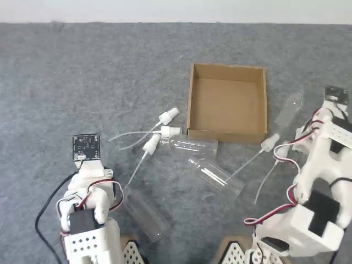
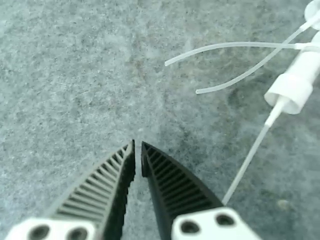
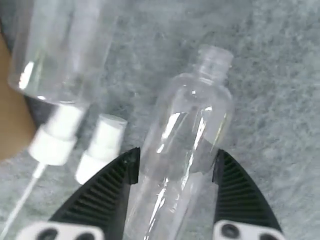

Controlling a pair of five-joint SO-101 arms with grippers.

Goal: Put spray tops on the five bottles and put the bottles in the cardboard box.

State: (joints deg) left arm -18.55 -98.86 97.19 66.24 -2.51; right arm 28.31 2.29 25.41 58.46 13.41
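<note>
My right gripper (image 3: 175,156) is part open over a clear capless bottle (image 3: 192,120), one black finger on each side of its body. Beside it lie two white spray tops (image 3: 100,145) and another clear bottle (image 3: 55,50). In the high view that other bottle (image 1: 289,110) lies right of the cardboard box (image 1: 226,133), close to my right arm (image 1: 324,159). My left gripper (image 2: 138,145) is shut on nothing over bare carpet, left of a spray top (image 2: 295,85). Three more bottles (image 1: 190,146) (image 1: 217,173) (image 1: 146,212) lie in front of the box.
Loose spray tops (image 1: 169,115) (image 1: 151,144) with long thin tubes lie between my left arm (image 1: 88,203) and the box. Another spray top (image 1: 269,143) lies near the box's front right corner. Grey carpet covers the table.
</note>
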